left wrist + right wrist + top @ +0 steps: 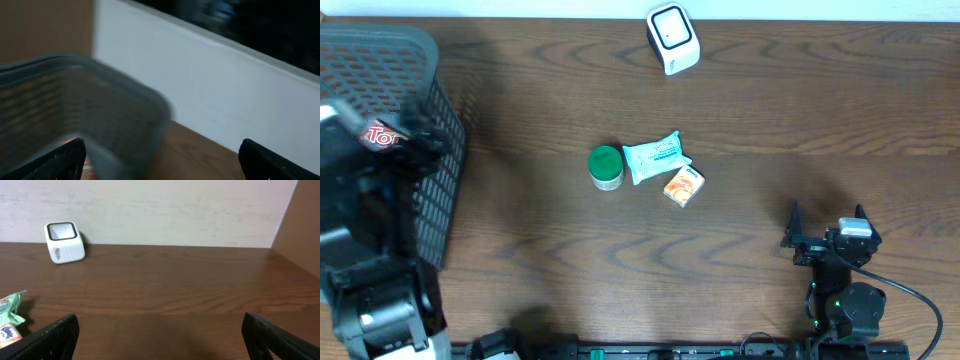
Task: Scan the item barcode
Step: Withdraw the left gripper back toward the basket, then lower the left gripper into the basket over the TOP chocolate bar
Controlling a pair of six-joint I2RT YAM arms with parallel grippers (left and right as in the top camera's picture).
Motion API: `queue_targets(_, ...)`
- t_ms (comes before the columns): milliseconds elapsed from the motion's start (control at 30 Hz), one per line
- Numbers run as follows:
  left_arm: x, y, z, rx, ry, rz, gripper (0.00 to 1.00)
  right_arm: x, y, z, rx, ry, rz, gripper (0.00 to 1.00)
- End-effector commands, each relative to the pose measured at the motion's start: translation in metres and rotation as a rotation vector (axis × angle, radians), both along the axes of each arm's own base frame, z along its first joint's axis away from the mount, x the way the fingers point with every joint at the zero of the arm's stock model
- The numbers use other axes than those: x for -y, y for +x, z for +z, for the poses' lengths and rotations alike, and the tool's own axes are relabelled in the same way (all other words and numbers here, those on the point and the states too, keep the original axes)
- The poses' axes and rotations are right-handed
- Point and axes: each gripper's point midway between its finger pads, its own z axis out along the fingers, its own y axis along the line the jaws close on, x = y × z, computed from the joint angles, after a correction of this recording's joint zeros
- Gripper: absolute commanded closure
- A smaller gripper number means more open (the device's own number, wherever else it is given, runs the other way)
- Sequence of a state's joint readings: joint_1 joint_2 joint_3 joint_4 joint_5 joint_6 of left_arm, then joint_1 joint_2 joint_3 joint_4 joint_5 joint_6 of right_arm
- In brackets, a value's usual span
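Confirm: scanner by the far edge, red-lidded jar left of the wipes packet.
The lid on the jar is green, not red, as the overhead view shows. The scanner is by the far edge, and the jar stands left of the packet.

Red letters starting "To" show on a white patch (380, 134) over the grey-blue plastic basket (432, 85) at the left edge of the surface (770, 120). Print on the white boxy scanner (64, 242), teal crinkled packet (653, 156) and small orange carton (684, 186) is too small to read.
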State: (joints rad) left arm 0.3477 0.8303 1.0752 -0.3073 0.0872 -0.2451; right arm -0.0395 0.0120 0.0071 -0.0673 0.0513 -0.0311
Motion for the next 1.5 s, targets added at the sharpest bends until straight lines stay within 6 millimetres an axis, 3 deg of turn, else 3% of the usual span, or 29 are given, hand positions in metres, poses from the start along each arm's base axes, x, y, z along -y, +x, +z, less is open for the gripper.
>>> queue_targets(0, -0.048, -0.009, 0.013, 0.031, -0.057, 0.173, 0.02, -0.002, 0.000, 0.000, 0.000, -0.008, 0.007, 0.01)
queue_targets(167, -0.091, -0.002, 0.010, -0.005, -0.142, 0.288, 0.02, -0.002, 0.000, 0.000, 0.000, -0.008, 0.007, 0.01)
queue_targets(333, -0.112, 0.027, -0.012, -0.099, -0.193, 0.294, 0.02, -0.002, 0.000, 0.000, 0.000, -0.008, 0.007, 0.01)
queue_targets(433, -0.125, 0.042, -0.043, -0.204, -0.239, 0.310, 0.02, -0.002, 0.000, 0.000, 0.000, -0.008, 0.007, 0.01)
queue_targets(533, -0.136, 0.051, -0.087, -0.329, -0.284, 0.341, 0.02, -0.002, 0.000, 0.000, 0.000, -0.008, 0.007, 0.01)
queue_targets(800, -0.150, 0.078, -0.171, -0.518, -0.365, 0.338, 0.02, -0.002, 0.000, 0.000, 0.000, -0.008, 0.007, 0.01)
queue_targets(1133, -0.145, 0.115, -0.239, -0.698, -0.229, 0.236, 0.02, -0.002, 0.000, 0.000, 0.000, -0.008, 0.007, 0.01)
queue_targets(1467, -0.150, 0.116, -0.289, -0.821, -0.187, 0.359, 0.02, -0.002, 0.000, 0.000, 0.000, -0.008, 0.007, 0.01)
